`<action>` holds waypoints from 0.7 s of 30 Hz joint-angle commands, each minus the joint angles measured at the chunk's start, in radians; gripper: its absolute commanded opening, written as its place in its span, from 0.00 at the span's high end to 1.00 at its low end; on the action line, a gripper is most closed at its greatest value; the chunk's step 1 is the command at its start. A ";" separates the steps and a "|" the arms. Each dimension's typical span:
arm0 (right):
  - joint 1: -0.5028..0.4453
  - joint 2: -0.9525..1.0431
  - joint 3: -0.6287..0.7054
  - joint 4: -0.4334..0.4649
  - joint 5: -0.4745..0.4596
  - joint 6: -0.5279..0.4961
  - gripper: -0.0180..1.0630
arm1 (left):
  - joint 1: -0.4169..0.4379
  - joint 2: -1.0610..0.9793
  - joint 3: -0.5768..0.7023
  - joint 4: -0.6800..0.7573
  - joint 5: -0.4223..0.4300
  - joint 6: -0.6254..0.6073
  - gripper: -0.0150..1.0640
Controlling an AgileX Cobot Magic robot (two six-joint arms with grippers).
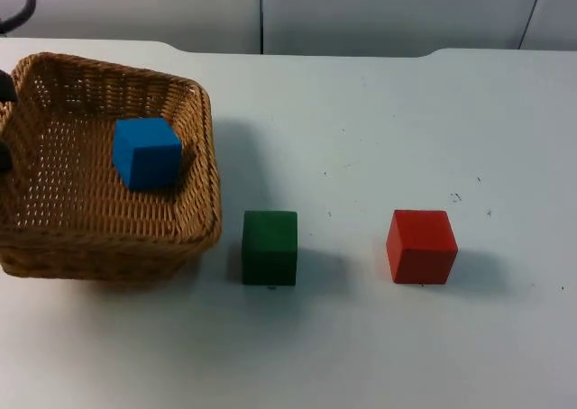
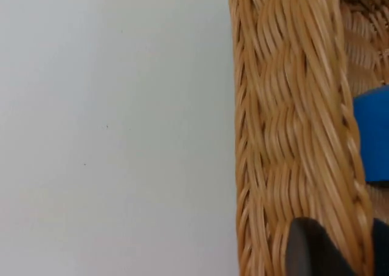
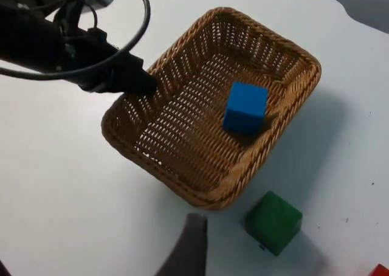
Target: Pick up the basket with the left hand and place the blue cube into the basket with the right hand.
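Top view first: the white table (image 1: 388, 112) carries everything, and the wicker basket (image 1: 194, 170) takes up its left side, tilted as if one side is lifted. Inside it lies the blue cube (image 1: 145, 152), resting on the woven floor toward the far right wall. Just right of the basket's near corner sits a green cube (image 1: 270, 247), and well apart to the right of that a red cube (image 1: 421, 245).

From the right wrist view, the left gripper (image 3: 144, 81) is clamped on the basket's left rim, one finger inside and one outside the wall; its arm reaches in at a downward slant from the far left. The left wrist view shows the same rim running close past a black fingertip (image 2: 307, 247).

Judging by the weave, the basket is light and fairly stiff but a little springy (the rim is the natural place to pinch, as done here). The blue cube looks rigid and flat-sided, easy to take across two opposite faces.

The right gripper (image 3: 185, 248) hovers above the table, near side of the basket; its fingers are partly open.
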 commanded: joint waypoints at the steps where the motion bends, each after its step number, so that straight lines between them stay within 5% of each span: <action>1: 0.001 -0.014 0.002 0.002 0.001 0.003 0.22 | 0.003 0.023 -0.011 -0.064 0.006 0.058 0.99; 21: 0.001 -0.017 0.002 0.002 0.049 0.003 0.22 | 0.003 0.146 -0.043 -0.060 -0.075 0.175 0.99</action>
